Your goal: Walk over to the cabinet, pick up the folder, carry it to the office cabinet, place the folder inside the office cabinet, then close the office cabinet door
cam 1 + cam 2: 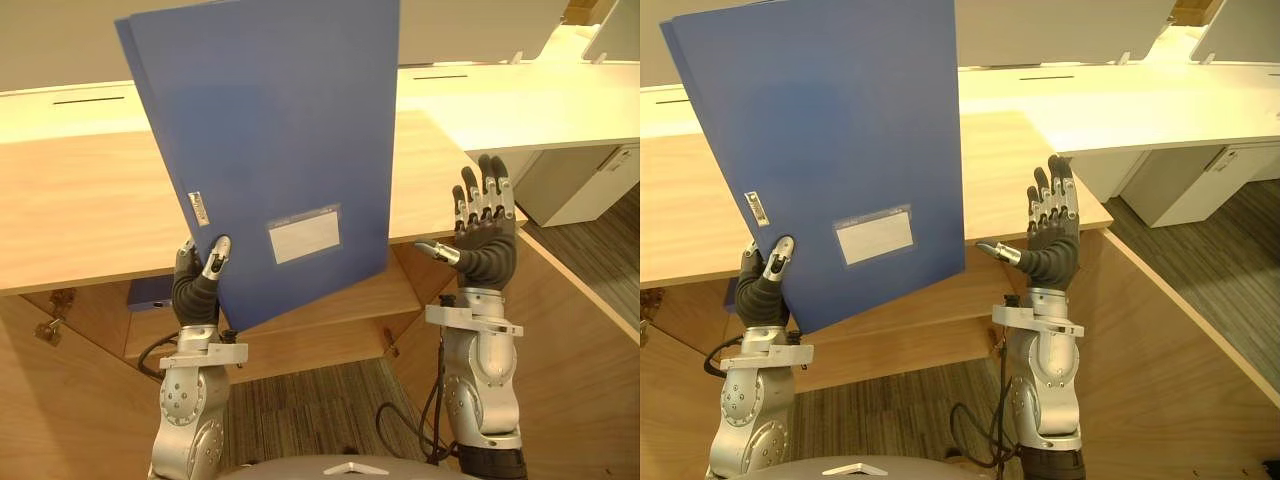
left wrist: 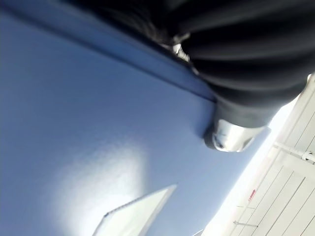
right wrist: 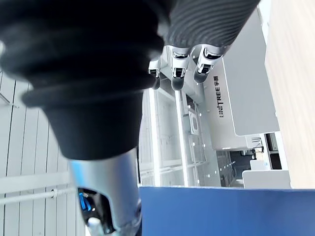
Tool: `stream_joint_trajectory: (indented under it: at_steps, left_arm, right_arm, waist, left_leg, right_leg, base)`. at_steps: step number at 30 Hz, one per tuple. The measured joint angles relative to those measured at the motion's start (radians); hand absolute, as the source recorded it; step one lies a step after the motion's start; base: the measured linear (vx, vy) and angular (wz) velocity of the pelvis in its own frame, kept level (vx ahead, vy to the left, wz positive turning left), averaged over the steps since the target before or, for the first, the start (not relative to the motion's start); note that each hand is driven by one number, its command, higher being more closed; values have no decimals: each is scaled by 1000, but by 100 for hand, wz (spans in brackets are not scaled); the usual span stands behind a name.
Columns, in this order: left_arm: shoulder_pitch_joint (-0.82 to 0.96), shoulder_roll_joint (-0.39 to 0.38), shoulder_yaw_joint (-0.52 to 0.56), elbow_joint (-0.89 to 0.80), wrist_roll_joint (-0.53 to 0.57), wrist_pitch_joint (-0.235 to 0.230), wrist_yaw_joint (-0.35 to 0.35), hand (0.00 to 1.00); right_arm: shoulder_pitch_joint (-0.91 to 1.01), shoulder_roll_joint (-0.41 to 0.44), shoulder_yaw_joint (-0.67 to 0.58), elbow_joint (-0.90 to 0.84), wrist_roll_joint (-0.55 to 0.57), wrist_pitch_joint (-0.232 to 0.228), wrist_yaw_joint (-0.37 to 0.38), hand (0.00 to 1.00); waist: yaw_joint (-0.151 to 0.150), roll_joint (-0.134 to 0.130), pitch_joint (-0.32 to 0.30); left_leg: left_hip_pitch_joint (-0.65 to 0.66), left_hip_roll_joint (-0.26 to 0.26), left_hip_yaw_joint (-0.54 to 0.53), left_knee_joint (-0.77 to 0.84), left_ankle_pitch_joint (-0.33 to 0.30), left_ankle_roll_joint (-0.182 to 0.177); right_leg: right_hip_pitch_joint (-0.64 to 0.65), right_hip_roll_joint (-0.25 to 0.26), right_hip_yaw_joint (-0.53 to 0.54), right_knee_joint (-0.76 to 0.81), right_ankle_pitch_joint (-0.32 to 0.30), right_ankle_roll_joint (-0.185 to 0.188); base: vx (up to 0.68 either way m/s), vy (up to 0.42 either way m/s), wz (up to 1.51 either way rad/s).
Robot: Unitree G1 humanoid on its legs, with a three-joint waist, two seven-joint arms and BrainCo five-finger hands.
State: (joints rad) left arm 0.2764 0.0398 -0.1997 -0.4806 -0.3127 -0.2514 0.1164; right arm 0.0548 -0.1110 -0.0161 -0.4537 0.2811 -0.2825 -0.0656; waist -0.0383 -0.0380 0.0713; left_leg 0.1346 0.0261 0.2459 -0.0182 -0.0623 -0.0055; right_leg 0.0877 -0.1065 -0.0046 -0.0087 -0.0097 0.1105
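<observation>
A large blue folder (image 1: 275, 140) with a white label stands upright and tilted in front of me, above the wooden desk. My left hand (image 1: 197, 280) is shut on its lower left corner, thumb pressed on the front cover; the folder (image 2: 88, 147) spreads close before that hand's thumb (image 2: 229, 135). My right hand (image 1: 485, 235) is raised to the right of the folder, apart from it, fingers straight up and open, holding nothing. From the right wrist, the folder's edge (image 3: 216, 211) lies along the bottom of the view.
A wooden desk top (image 1: 80, 200) runs across in front, with wooden panels and shelves (image 1: 330, 310) below it. White desks (image 1: 520, 100) and a white cabinet (image 1: 590, 180) stand at the back right. Striped carpet (image 1: 600, 260) lies to the right.
</observation>
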Motion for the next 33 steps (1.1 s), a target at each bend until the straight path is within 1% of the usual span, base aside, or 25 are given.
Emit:
stream_joint_trajectory:
  at_steps: [2,4,6,7,9,14,16,17,20,21,23,24,26,28,30,33]
  left_arm:
    - [-1,2,0,4,0,0,-16,100]
    - [-10,13,-8,15,-1,-1,-36,100]
    - [-19,32,-17,29,-1,-5,-47,100]
    - [-20,40,-19,31,-1,-5,-58,100]
    - [-20,41,-23,31,-2,-5,-71,100]
    - [-28,48,-39,31,-13,-5,-91,100]
    - [-43,60,-39,31,-19,-6,-104,100]
    - [-51,63,-37,32,-18,-6,-106,100]
    - [-56,67,-37,32,-19,-6,-109,100]
    - [-56,70,-37,32,-19,-6,-111,100]
    - [-56,81,-37,32,-19,-6,-117,100]
    - [-57,89,-36,32,-19,-6,-121,100]
    - [-57,103,-36,32,-19,-6,-122,100]
    - [-57,115,-36,37,-18,-6,-122,100]
    - [-57,120,-37,38,-17,-6,-122,100]
    - [-57,128,-37,41,-12,-6,-122,100]
  right_arm:
    - [-16,-29,4,6,9,0,13,0]
    - [-35,-57,8,37,31,0,41,0]
    - [-47,-73,21,66,48,3,49,0]
    - [-58,-78,27,89,50,4,67,0]
    - [-68,-101,41,114,69,5,83,0]
    - [-94,-122,56,172,92,26,121,0]
    - [-112,-143,71,189,109,26,133,0]
    - [-119,-145,74,202,114,28,147,0]
    - [-119,-154,80,202,124,30,157,0]
    - [-120,-168,88,209,127,31,168,100]
    - [-124,-186,96,236,136,32,194,100]
    - [-129,-201,111,250,149,44,200,100]
    - [-145,-234,128,280,156,50,229,100]
    - [-149,-272,153,288,166,70,254,100]
    - [-150,-290,169,288,169,70,277,100]
    - [-150,-298,193,301,189,70,285,100]
  waist:
    - [1,2,1]
    - [2,2,1]
    - [3,2,1]
    - [2,2,1]
    - [2,4,1]
    - [5,5,1]
    - [5,7,0]
    - [4,8,0]
    - [6,8,0]
    - [7,8,0]
    - [6,8,0]
    - [5,8,-1]
    - [5,10,-2]
    - [9,11,-2]
    - [10,11,-4]
    - [11,11,-7]
  left_leg:
    - [-3,0,0,1,0,0]
    - [-3,0,-1,1,1,1]
    - [-4,-3,-3,0,2,3]
    - [-6,-5,-4,0,3,5]
    - [-11,-9,-9,-1,5,9]
    - [-16,-14,-17,-3,11,15]
    - [-27,-16,-21,-4,17,16]
    - [-29,-16,-23,-5,21,17]
    - [-28,-17,-25,-6,23,18]
    - [-28,-17,-26,-8,26,19]
    - [-25,-19,-27,-19,35,20]
    - [-25,-23,-28,-31,43,21]
    - [-26,-30,-28,-54,60,24]
    - [-27,-34,-29,-60,69,27]
    - [-26,-36,-29,-60,71,28]
    - [-27,-37,-29,-66,77,28]
  right_leg:
    - [-3,0,0,0,6,1]
    - [-3,0,-1,0,12,0]
    - [-3,-3,-2,0,12,0]
    - [-4,-7,-3,0,12,0]
    - [-7,-11,-6,0,14,3]
    - [-8,-15,-9,1,18,2]
    - [-18,-17,-11,2,22,2]
    - [-19,-17,-12,0,26,1]
    - [-18,-17,-12,0,28,-2]
    - [-19,-17,-13,0,31,-3]
    - [-20,-18,-13,0,33,-4]
    - [-25,-20,-13,0,34,-4]
    - [-37,-23,-12,0,34,-3]
    - [-41,-26,-11,0,35,-1]
    - [-40,-28,-12,1,35,-1]
    - [-42,-29,-12,1,35,-1]
  base:
    - [0,0,0]
    - [-39,-17,1]
    - [-49,-16,3]
    - [-48,-14,4]
    - [-43,-12,6]
    - [-49,-16,5]
    - [-53,-22,6]
    - [-44,-21,6]
    - [-49,-23,2]
    - [-62,-24,3]
    - [-54,-17,3]
    - [-69,-19,2]
    - [-78,-21,2]
    - [-68,-18,1]
    - [-58,-18,0]
    - [-64,-20,0]
